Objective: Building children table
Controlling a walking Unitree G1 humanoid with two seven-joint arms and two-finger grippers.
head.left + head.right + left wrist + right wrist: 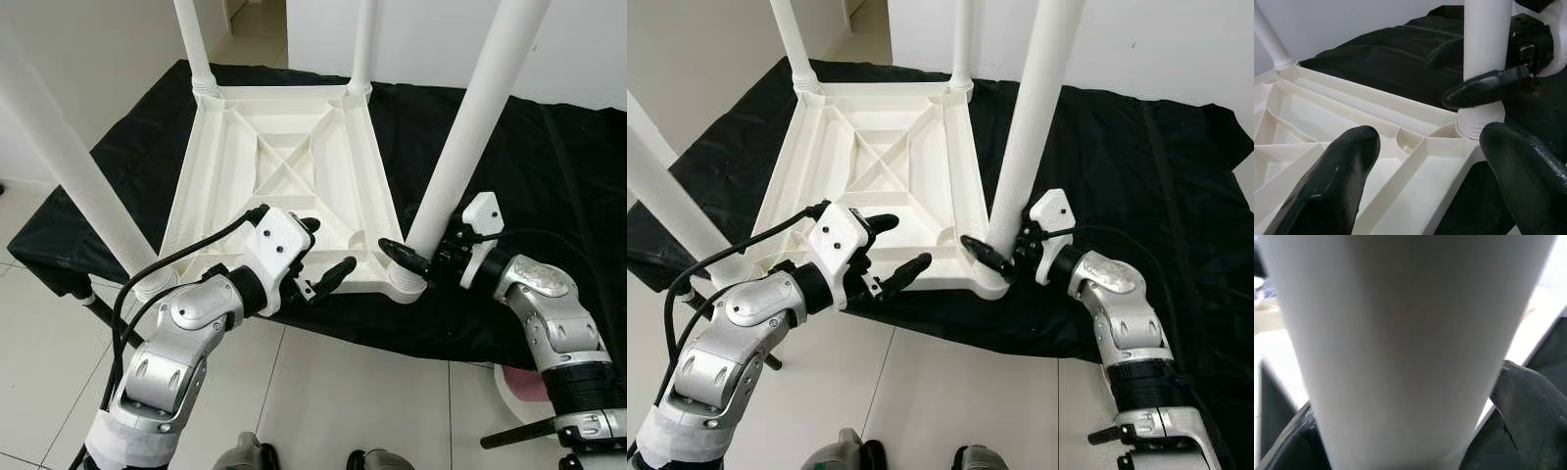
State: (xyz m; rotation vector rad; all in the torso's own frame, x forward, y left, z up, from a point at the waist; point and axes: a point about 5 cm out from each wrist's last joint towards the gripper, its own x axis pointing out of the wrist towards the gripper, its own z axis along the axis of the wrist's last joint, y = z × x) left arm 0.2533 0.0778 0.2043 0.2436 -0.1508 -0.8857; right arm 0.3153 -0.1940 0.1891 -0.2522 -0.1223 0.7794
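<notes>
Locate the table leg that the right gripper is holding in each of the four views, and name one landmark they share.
Left eye view: the near-right leg rises right of centre, the right gripper at its base.
Right eye view: the same leg, just right of centre.
Left wrist view: upright white tube, a black finger across it.
Right wrist view: it spans the frame.
Shared landmark: the black cloth.

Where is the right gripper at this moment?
In the head views, the right gripper is on the robot's right, closed around the base of the near-right table leg, at the tabletop's corner.
</notes>
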